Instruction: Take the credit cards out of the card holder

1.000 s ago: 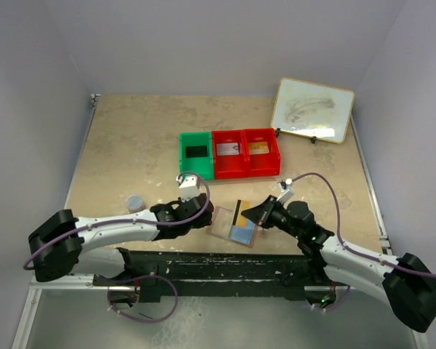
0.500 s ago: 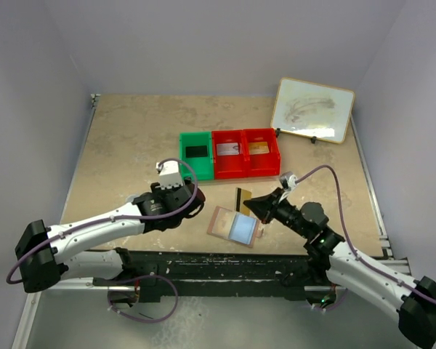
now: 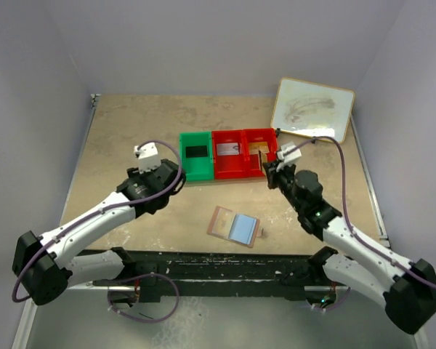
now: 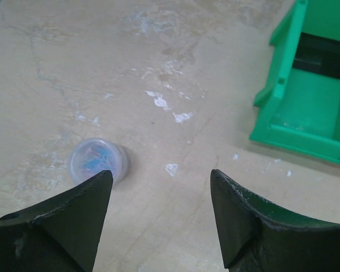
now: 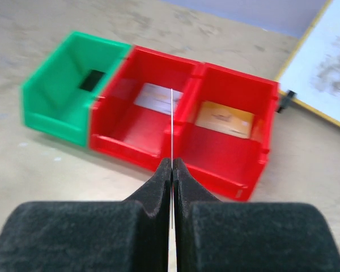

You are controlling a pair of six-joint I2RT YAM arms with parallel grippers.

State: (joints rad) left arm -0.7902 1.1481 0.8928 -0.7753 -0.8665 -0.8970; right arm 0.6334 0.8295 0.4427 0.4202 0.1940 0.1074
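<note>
Directly ahead of your right gripper [image 5: 171, 165] (jaws pinched on one credit card [image 5: 171, 122], edge-on, long axis pointing forward) stand the red bins [image 5: 226, 173]; card holder [image 3: 234, 227] lies open behind it; left gripper [image 4: 158, 192] gapes wide, empty.

Three bins [image 3: 225, 171] are sitting in a row mid-table [image 3: 131, 131], credit cards [image 3: 227, 149] lying inside them. The card holder [image 3: 234, 227] is lying open in front, and the whiteboard [image 3: 312, 109] is leaning behind them on the right.
</note>
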